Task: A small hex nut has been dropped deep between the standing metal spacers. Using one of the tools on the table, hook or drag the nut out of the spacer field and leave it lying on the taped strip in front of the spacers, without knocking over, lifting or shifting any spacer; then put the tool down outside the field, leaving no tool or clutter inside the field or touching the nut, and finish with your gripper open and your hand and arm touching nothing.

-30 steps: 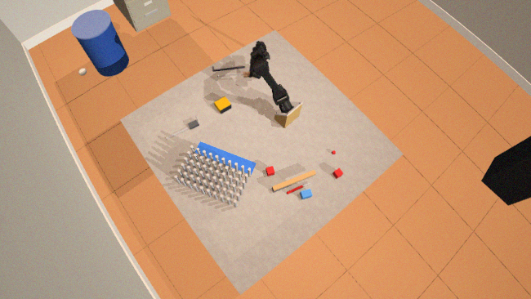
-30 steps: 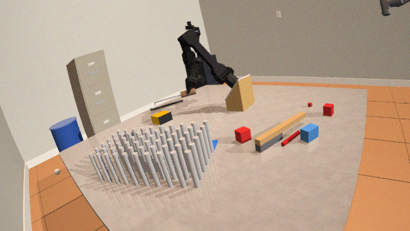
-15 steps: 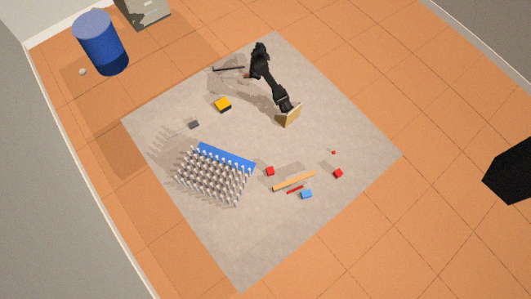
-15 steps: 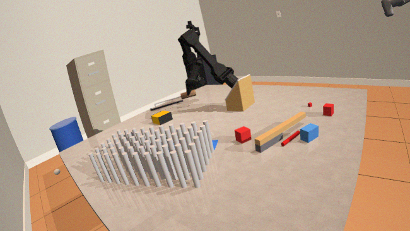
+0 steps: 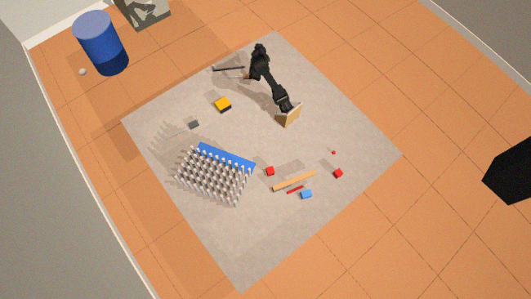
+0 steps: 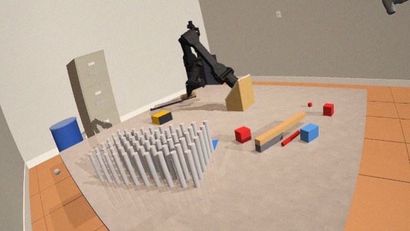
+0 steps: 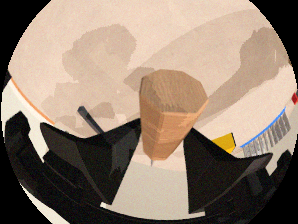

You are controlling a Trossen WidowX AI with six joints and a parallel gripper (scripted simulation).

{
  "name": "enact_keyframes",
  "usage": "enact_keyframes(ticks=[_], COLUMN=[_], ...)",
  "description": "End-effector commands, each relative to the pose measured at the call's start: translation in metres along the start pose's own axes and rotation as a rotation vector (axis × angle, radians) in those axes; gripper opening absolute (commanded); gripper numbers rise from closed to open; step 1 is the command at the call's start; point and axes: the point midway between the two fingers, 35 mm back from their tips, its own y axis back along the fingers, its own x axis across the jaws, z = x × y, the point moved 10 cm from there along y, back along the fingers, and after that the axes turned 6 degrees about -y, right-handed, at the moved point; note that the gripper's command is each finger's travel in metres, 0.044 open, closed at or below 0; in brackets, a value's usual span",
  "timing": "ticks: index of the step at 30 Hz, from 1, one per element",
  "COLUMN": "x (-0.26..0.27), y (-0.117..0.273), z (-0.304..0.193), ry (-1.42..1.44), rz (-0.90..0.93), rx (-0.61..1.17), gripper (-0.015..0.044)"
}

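Note:
My gripper is shut on the wooden handle of a thin-rod tool, near the arm's base and far from the spacers. The rod points left in the top view; its tip shape is unclear. A black bar tool lies beside it. Another thin tool with a grey handle lies behind the field. The metal spacers stand upright in rows. The blue taped strip runs along their arm-facing side. The nut cannot be made out.
A yellow-and-black block lies between arm and spacers. A tan wedge stands by the arm. Right of the field are a red cube, a wooden bar, a red rod and a blue block.

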Motion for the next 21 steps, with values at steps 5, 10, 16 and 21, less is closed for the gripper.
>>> enact_keyframes(ticks=[5, 10, 16, 21], x=[0.000, 0.000, 0.000, 0.000], y=[-0.005, -0.008, -0.012, -0.015], z=[0.002, 0.003, 0.005, 0.006], ry=[-0.004, -0.005, -0.006, -0.006], rz=[0.001, 0.002, 0.004, 0.005], rx=[0.002, 0.004, 0.006, 0.008], gripper=[0.0000, 0.0000, 0.0000, 0.0000])
